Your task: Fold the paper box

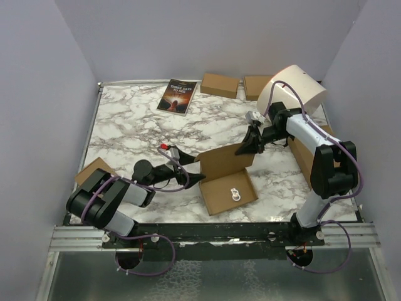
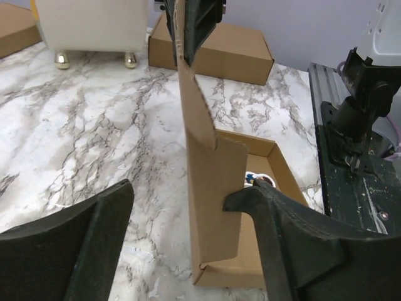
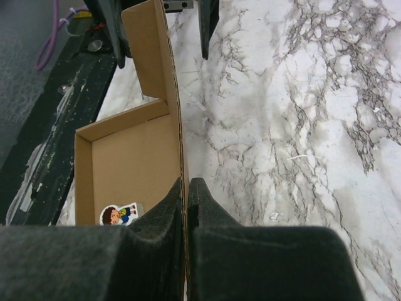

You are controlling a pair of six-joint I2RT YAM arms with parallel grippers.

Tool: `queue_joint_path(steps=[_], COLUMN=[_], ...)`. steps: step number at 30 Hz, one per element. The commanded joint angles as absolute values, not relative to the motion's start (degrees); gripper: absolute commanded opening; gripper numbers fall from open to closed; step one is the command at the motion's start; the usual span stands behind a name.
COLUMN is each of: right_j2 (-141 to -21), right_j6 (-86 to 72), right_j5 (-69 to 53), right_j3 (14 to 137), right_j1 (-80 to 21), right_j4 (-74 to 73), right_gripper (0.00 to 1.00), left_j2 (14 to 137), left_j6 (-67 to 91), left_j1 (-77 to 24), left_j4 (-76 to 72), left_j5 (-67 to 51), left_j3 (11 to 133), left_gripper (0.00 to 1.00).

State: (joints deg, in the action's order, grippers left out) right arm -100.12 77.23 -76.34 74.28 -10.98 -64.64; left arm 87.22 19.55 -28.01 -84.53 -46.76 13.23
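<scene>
The paper box (image 1: 220,164) is plain brown corrugated cardboard, matt, and its cut edges are raw with the fluting showing. The bench (image 1: 138,125) has a smooth marble-patterned top, white with grey veins and a faint sheen. The right arm's fingers (image 3: 156,244) are black, matt and finely grained. The rail (image 1: 81,237) at the near edge is ribbed bare metal.

Book (image 1: 177,96) at marble table's (image 1: 125,132) far edge; two small brown boxes (image 1: 220,84) beside; white cylinder (image 1: 294,93) right.
</scene>
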Motion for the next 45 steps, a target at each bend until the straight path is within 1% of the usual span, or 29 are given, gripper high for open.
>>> queue_joint_path(steps=[1,6,9,12,14,15,16,17,18,19,20,23,31,36,40,43,45], right_j2=[-99.3,-99.0,-99.0,-99.1,-99.1,-99.1,-99.1,-99.1,-99.1,-99.2,-99.3,-99.6,-99.4,-99.2,-99.4,-99.4,-99.4], right_j6=[79.4,80.2,80.6,81.0,81.4,81.6,81.7,81.8,81.9,81.9,82.1,82.1,80.7,79.9,79.7,79.6,79.6], right_j5=[-78.3,-78.1,-78.2,-78.2,-78.3,-78.3,-78.3,-78.4,-78.4,-78.4,-78.4,-78.5,-78.3,-78.1,-77.9,-77.8,-77.8], right_j3=[75.4,75.4,75.6,75.6,75.7,75.7,75.7,75.7,75.6,75.6,75.6,75.6,75.4,75.1,75.2,75.2,75.2], right_j1=[-11.5,-11.2,-11.1,-10.9,-10.8,-10.8,-10.7,-10.7,-10.7,-10.7,-10.7,-10.7,-10.7,-10.7,-10.7,-10.7,-10.7], right_j4=[-66.5,-67.2,-67.4,-67.9,-68.2,-68.4,-68.4,-68.4,-68.4,-68.5,-68.5,-68.7,-67.5,-66.8,-66.6,-66.5,-66.5], right_gripper=[0.01,0.01,0.01,0.01,0.01,0.01,0.01,0.01,0.01,0.01,0.01,0.01,0.01,0.01,0.01,0.01,0.01], left_j2=[80.4,72.7,68.1,62.9,59.2,57.6,56.0,54.4,53.0,51.8,51.0,52.9,71.2,76.8,76.2,74.5,74.3], left_j6=[17.9,16.9,17.2,16.2,15.0,14.3,13.7,13.4,12.9,12.2,10.9,8.7,15.6,19.1,18.9,18.0,17.3], left_j1=[-27.2,-27.1,-27.1,-27.1,-27.1,-27.1,-27.0,-27.0,-26.9,-26.9,-26.9,-26.9,-26.9,-26.9,-26.9,-26.9,-26.9], left_j4=[-88.8,-87.8,-87.4,-82.4,-77.5,-75.6,-74.3,-73.2,-71.9,-69.6,-65.9,-59.6,-76.2,-84.6,-85.2,-82.9,-80.9], left_j5=[-44.3,-40.8,-38.0,-35.1,-32.0,-29.7,-28.5,-26.1,-24.3,-23.1,-22.8,-24.3,-39.0,-43.1,-43.9,-44.7,-45.1], left_j3=[8.7,4.5,2.3,1.0,0.4,0.0,-0.5,-1.1,-1.4,-1.3,-0.3,2.8,6.7,6.8,6.0,5.9,6.5], left_gripper=[0.80,0.81,0.85,0.87,0.86,0.80,0.70,0.56,0.39,0.28,0.23,0.18,0.21,0.23,0.32,0.41,0.45])
